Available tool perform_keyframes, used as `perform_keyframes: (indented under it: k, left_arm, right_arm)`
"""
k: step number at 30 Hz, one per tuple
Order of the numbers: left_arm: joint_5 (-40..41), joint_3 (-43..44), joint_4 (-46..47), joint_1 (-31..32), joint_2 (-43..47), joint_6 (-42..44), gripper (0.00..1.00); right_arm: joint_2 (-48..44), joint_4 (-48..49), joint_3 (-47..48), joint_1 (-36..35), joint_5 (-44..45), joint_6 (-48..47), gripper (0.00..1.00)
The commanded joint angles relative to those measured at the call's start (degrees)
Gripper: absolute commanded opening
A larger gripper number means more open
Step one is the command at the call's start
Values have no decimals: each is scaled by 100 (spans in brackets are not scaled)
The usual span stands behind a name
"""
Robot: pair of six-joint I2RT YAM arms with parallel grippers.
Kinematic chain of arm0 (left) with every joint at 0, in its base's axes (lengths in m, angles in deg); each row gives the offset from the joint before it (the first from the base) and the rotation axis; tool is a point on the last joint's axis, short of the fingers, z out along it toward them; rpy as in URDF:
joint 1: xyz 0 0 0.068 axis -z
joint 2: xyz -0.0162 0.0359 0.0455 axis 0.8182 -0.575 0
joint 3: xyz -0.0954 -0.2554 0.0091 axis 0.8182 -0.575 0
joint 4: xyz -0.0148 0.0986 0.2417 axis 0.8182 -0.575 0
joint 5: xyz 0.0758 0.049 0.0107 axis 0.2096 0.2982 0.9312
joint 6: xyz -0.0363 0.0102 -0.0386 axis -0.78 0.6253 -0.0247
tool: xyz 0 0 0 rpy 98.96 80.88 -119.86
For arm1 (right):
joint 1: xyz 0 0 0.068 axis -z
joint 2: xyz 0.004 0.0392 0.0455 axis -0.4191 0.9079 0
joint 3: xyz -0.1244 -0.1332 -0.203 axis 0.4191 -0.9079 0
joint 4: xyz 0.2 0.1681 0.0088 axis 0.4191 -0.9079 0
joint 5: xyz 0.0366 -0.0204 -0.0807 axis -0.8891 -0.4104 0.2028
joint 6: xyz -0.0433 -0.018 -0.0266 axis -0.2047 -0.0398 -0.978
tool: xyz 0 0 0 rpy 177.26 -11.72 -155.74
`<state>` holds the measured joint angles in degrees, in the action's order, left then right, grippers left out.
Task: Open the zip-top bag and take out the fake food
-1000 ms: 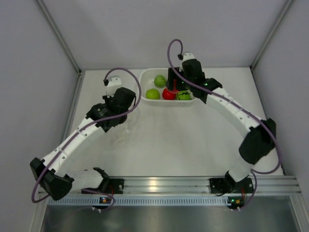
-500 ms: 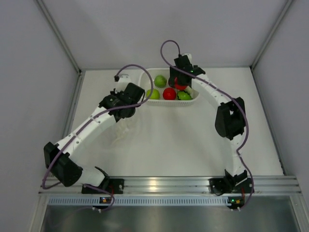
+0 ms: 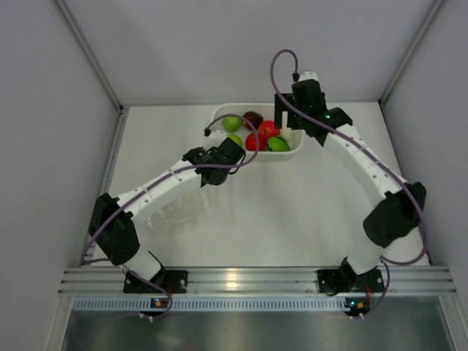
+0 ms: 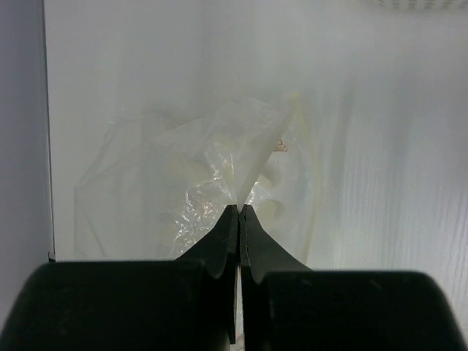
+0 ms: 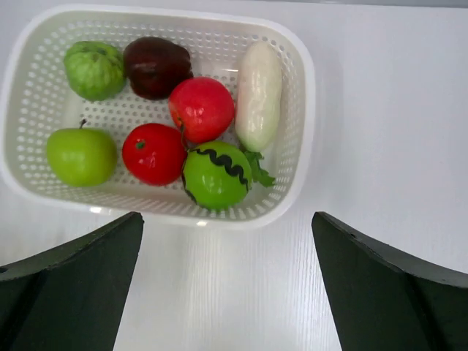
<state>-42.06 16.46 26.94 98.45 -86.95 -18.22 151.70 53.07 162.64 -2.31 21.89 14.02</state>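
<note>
The zip-top bag (image 4: 175,183) is clear, crinkled and looks empty; in the top view it (image 3: 179,210) trails on the table below my left arm. My left gripper (image 4: 240,210) is shut on a pinched fold of it, and in the top view this gripper (image 3: 208,175) sits just in front of the basket. The fake food (image 5: 201,108) lies in the white basket (image 5: 303,88): green, red and maroon balls and a white elongated piece (image 5: 258,95). My right gripper (image 5: 227,292) is wide open and empty, above the right end of the basket (image 3: 292,151).
The basket stands at the back middle of the table, close to the rear wall. Side walls close in the table on the left and right. My left forearm (image 3: 161,186) stretches diagonally over the bag.
My left gripper has moved right toward the basket, pulling the bag with it. My right gripper has moved right over the basket, where a maroon and another red piece now show.
</note>
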Motion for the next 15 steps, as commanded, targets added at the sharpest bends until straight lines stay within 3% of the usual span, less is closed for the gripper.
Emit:
perform_keyframes:
  k: [1, 3, 6, 7, 12, 15]
  left_arm:
    - [-99, -140, -19, 83, -177, -206, 0]
    - [-107, -193, -19, 110, -213, -250, 5]
    - [-186, -158, -10, 154, -108, -338, 24]
    - [-187, -140, -10, 189, -73, -355, 43]
    - [-143, -17, -10, 242, 497, -504, 85]
    - [-11, -8, -1, 242, 1006, -601, 93]
  right_arm:
    - [-1281, 398, -864, 28, -445, -20, 99]
    - [-1932, 504, -1541, 20, -691, -2, 99]
    - [-2679, 549, -2201, 11, -771, 50, 99]
    - [-2864, 531, -2341, 20, -754, 77, 99]
    - [-3980, 399, -3063, 20, -788, 121, 99]
    - [-4481, 128, -3248, 20, -736, 130, 99]
